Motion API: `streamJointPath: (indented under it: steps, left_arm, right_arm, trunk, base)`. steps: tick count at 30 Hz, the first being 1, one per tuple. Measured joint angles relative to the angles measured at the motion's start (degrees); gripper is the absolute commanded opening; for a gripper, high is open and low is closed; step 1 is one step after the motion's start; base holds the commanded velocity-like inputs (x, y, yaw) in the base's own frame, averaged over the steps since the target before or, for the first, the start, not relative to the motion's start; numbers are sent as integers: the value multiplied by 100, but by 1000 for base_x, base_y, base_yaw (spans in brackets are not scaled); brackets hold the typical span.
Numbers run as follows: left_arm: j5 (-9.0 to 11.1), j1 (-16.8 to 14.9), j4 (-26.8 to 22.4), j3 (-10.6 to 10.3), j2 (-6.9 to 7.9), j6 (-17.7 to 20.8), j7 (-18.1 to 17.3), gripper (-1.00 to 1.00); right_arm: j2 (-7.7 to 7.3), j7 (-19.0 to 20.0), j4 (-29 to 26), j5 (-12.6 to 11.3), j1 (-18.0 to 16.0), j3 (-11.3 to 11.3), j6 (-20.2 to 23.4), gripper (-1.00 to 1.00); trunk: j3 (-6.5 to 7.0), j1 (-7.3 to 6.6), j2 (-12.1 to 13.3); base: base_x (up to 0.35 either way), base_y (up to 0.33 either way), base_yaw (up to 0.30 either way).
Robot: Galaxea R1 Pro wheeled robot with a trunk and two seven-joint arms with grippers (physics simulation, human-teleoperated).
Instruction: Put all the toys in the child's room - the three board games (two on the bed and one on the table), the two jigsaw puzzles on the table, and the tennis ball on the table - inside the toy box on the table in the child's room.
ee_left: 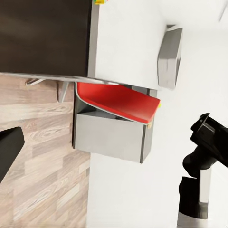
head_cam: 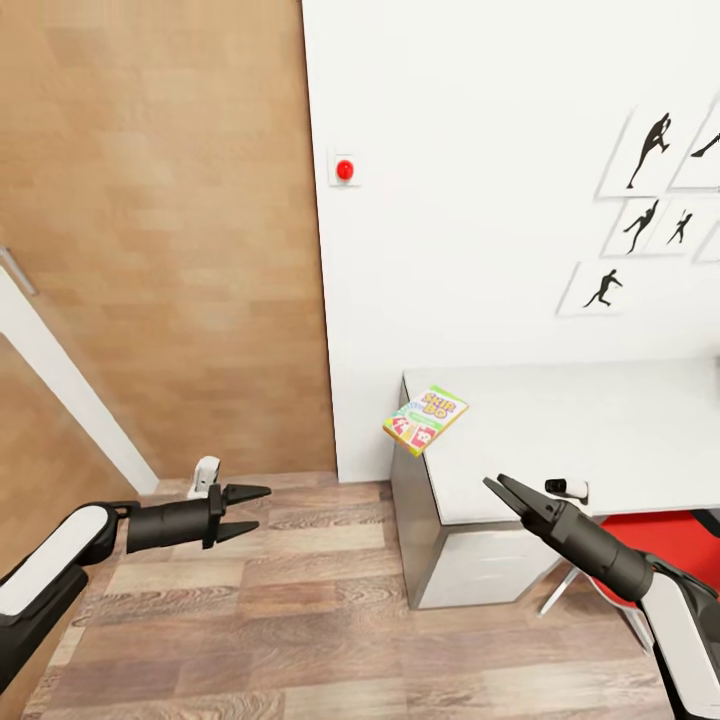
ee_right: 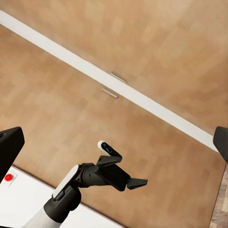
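The Skip-Bo board game (head_cam: 426,419), a flat printed cardboard box in white, green and red, lies tilted at the left edge of the table (head_cam: 600,430), toward the far corner, part of it overhanging the edge. The table top is pale grey and matt, with a darker grey end section below; a red chair (head_cam: 665,540) is tucked under it.

My right gripper (head_cam: 497,484) hangs just in front of the table's edge, short of the box, its dark tapered fingers spread wide. My left gripper (head_cam: 252,510) is well apart over the wood-plank floor (head_cam: 280,620), fingers moderately apart and holding nothing.

The job now, as I judge it, is to pick this box up. Because it juts past the edge, I would bring my right fingers above and below the overhanging part and close on the thin cardboard there. Smooth print may slip, so the grip should sit deep, not on the very rim.

A tan wooden door (head_cam: 150,250) stands beside the white wall (head_cam: 480,200).
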Motion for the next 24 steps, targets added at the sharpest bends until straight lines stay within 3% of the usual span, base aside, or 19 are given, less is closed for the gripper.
streamJointPath:
  steps: [12, 24]
  left_arm:
    - [-38, 1, -10, -133, -2, -37, 0, 100]
    - [-51, 2, -2, -125, -9, -52, 0, 100]
  right_arm:
    - [-13, 16, 2, -40, 10, -29, -151, 100]
    - [-39, 137, 8, -48, 10, -36, -170, 100]
  trunk:
    - [114, -1, 0]
    - [228, -2, 0]
  base:
    - [17, 0, 0]
    - [209, 0, 0]
